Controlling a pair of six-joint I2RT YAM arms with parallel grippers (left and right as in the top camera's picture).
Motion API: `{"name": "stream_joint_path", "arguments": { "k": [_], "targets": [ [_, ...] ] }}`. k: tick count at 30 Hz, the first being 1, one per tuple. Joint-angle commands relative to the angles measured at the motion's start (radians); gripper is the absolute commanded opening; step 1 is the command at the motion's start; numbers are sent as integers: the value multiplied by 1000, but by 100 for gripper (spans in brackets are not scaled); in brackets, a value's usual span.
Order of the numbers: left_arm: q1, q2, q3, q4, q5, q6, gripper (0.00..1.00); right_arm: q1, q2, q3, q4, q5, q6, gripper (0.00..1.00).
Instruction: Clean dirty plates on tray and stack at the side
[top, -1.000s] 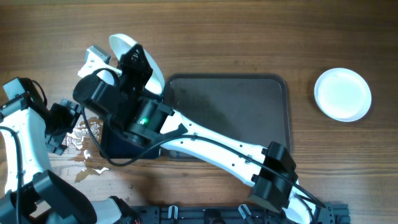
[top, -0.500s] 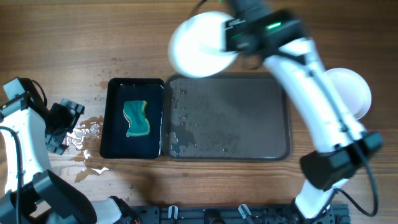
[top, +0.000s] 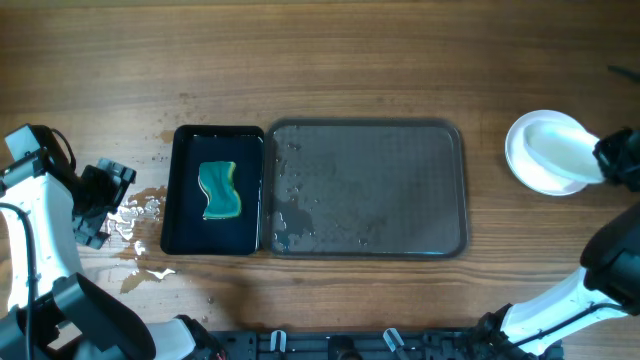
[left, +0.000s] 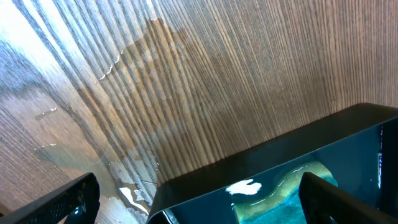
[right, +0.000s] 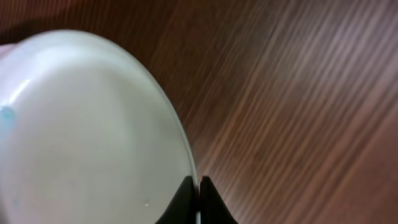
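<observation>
The dark grey tray (top: 455, 185) lies mid-table, wet and with no plates on it. At the far right my right gripper (top: 604, 160) is shut on the rim of a white plate (top: 562, 148), held tilted over a stack of white plates (top: 525, 155) on the table. In the right wrist view the fingers (right: 198, 198) pinch the plate's rim (right: 87, 130). My left gripper (top: 100, 205) is open and empty at the left, beside the black basin (top: 186, 190); its fingers (left: 193, 202) frame the basin's corner.
The black basin holds water and a green sponge (top: 220, 190), which also shows in the left wrist view (left: 292, 193). Water is spilled on the wood (top: 140, 235) left of the basin. Water drops lie on the tray's left part.
My right arm has swung the plate from the basin at the left, over the tray, to the plate stack at the far right. The left arm has not moved.
</observation>
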Motion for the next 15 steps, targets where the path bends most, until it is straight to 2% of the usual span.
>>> {"name": "stream_joint_path", "arguments": {
  "k": [1,6,7,8,9,13,15],
  "targets": [
    [3,7,9,-1,5,-17,100,19,2,-45,84,-126,-8,4],
    [3,7,9,-1,5,-17,100,78,3,-64,150,-203,-5,4],
    [3,7,9,-1,5,-17,100,87,3,-64,150,-203,-8,14],
    [3,7,9,-1,5,-17,100,95,3,-64,146,-203,-9,47],
    [3,7,9,0,5,-17,100,101,3,-64,145,-204,-25,69],
    [-4,7,9,0,23,-16,100,120,0,-61,143,-211,-119,96],
    [-64,7,9,20,61,21,100,143,-42,-45,143,-230,-173,100]
  ]
}}
